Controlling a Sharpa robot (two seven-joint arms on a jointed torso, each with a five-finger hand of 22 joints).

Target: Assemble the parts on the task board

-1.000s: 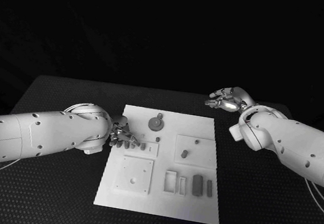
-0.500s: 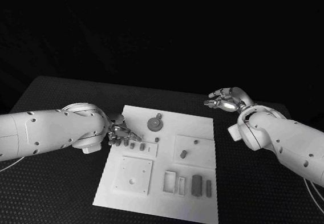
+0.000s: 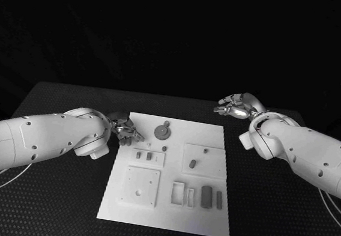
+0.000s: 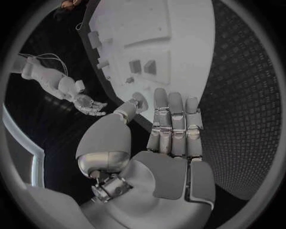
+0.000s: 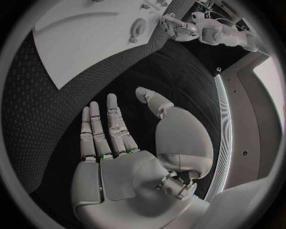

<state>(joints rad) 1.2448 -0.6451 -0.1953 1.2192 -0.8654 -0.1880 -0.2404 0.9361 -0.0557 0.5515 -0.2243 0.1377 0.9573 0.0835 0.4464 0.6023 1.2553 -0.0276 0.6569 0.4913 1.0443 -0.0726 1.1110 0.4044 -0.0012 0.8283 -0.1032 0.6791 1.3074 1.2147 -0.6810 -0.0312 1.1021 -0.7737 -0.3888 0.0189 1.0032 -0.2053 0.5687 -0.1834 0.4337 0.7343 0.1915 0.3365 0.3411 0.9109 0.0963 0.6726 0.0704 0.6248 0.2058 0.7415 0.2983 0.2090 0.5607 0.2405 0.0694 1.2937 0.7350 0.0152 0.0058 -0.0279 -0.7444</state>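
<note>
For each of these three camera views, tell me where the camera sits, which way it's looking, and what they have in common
Head view: on the robot's head, looking down at the task board; both arms, left hand and right hand show.
Left wrist view: behind the left hand, facing the task board; the right hand shows beyond.
Right wrist view: behind the right hand, facing the task board; the left hand shows beyond.
Shared: the board, both hands.
</note>
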